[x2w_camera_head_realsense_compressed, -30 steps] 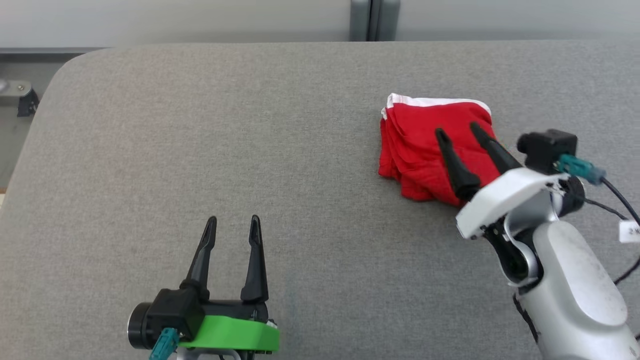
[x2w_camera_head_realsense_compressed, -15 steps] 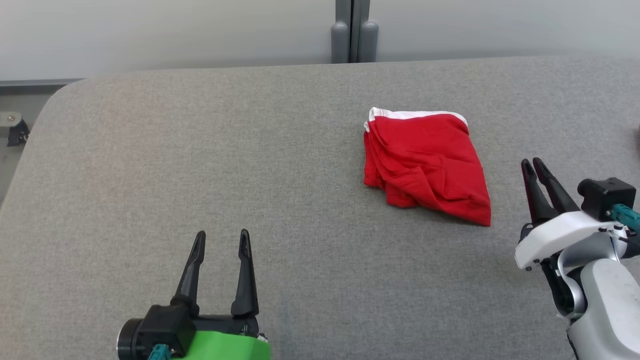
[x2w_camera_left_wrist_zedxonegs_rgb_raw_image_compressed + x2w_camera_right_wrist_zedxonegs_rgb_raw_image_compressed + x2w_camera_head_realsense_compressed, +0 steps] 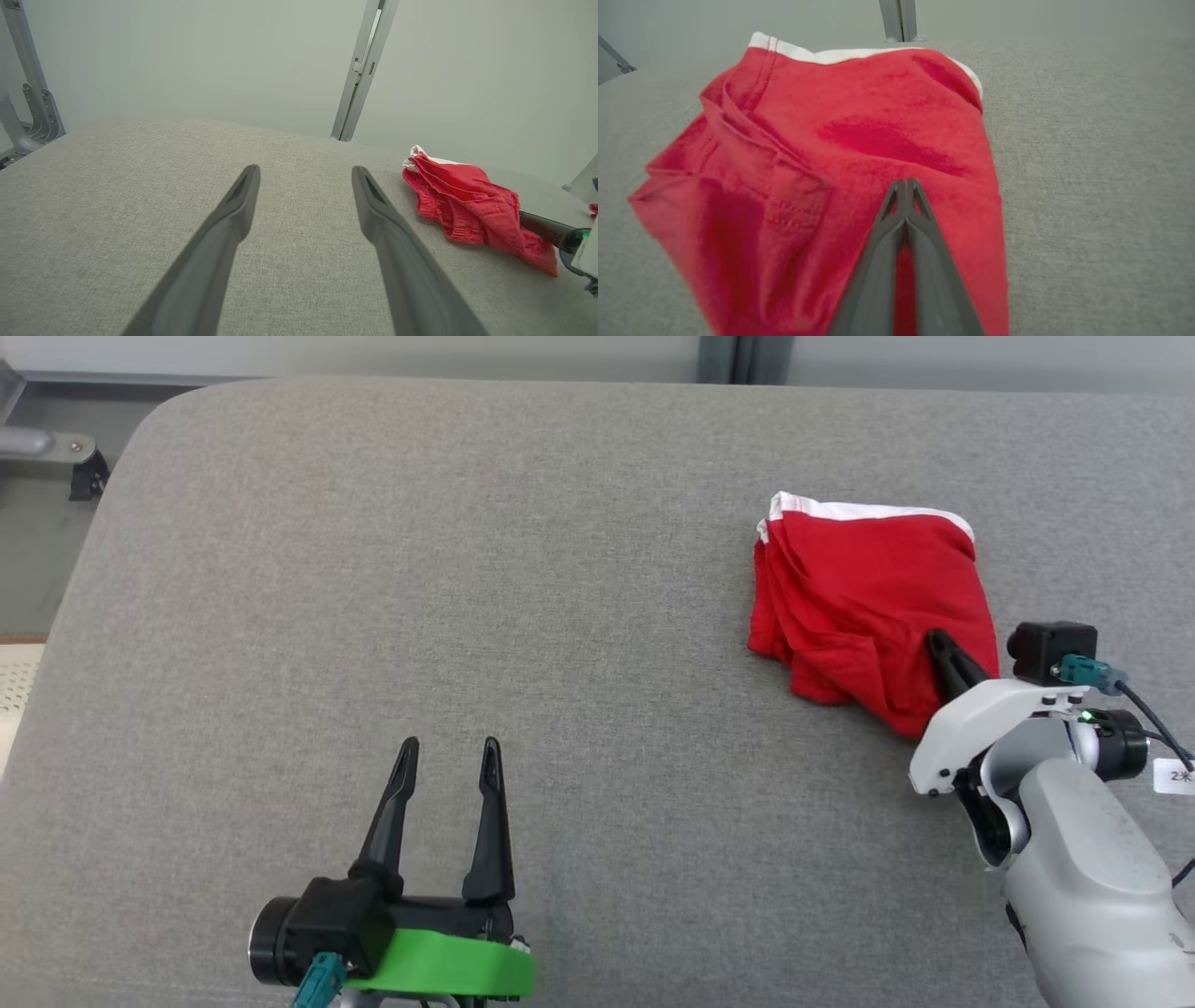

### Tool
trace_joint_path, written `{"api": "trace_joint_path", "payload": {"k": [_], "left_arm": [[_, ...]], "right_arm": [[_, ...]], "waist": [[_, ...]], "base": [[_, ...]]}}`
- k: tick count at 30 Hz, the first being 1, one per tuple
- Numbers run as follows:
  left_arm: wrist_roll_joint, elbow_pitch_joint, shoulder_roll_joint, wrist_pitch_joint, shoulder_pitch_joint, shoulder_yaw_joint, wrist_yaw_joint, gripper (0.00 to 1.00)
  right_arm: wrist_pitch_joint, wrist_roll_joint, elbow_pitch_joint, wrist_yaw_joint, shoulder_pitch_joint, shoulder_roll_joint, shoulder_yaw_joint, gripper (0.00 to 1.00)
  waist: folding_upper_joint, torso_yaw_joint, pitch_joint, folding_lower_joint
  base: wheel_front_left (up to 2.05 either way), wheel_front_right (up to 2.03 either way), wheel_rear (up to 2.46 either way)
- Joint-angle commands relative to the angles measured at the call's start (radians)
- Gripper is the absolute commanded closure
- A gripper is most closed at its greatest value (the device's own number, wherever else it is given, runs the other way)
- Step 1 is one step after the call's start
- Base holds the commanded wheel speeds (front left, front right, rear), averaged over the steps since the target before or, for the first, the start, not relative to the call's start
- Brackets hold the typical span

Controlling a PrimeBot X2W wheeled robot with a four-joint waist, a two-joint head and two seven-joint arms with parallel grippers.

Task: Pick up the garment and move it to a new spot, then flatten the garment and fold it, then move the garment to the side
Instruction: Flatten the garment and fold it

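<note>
The head view looks steeply down on the grey table (image 3: pixel 560 569) from above. The left wrist view skims low across it toward the back wall (image 3: pixel 187 60), with the garment (image 3: pixel 467 205) at its right. The right wrist view sits close over that same garment.

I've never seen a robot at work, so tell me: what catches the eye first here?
A bright red garment with a white band lies rumpled at the right of the grey padded surface. The right gripper, fingers pressed together, lies over its near corner; the left gripper stands open at the lower left.
</note>
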Motion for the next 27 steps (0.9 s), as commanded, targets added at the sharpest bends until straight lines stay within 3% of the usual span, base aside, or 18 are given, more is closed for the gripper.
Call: {"api": "trace_joint_path", "payload": {"k": [1, 6, 13, 21, 27], "left_arm": [[-0.007, 0.003, 0.002, -0.003, -0.017, 0.002, 0.006, 0.0], [-0.008, 0.008, 0.002, -0.003, -0.016, 0.006, 0.01, 0.0], [-0.01, 0.01, 0.003, -0.003, 0.011, 0.013, 0.014, 0.0], [-0.009, 0.014, 0.002, -0.003, 0.025, 0.02, 0.014, 0.0], [0.006, 0.021, 0.002, -0.003, 0.042, 0.061, 0.013, 0.0]], "right_arm": [[-0.016, 0.007, 0.023, -0.001, -0.014, 0.001, 0.007, 1.0], [-0.079, 0.032, 0.074, -0.001, -0.028, 0.008, 0.089, 1.0], [-0.133, 0.099, 0.022, -0.001, 0.016, -0.012, 0.268, 1.0], [-0.109, 0.172, -0.027, -0.001, 0.051, -0.029, 0.473, 1.0], [-0.152, 0.197, -0.066, -0.001, 0.068, -0.043, 0.485, 1.0]], "waist": [[0.0, 0.022, 0.021, 0.0], [0.0, 0.02, 0.01, 0.0], [0.0, -0.008, -0.024, 0.0], [0.0, -0.042, -0.055, 0.0], [0.0, -0.06, -0.101, 0.0]], "base": [[0.0, 0.0, 0.0], [0.0, 0.0, 0.0], [0.0, 0.0, 0.0], [0.0, 0.0, 0.0], [0.0, 0.0, 0.0]]}}
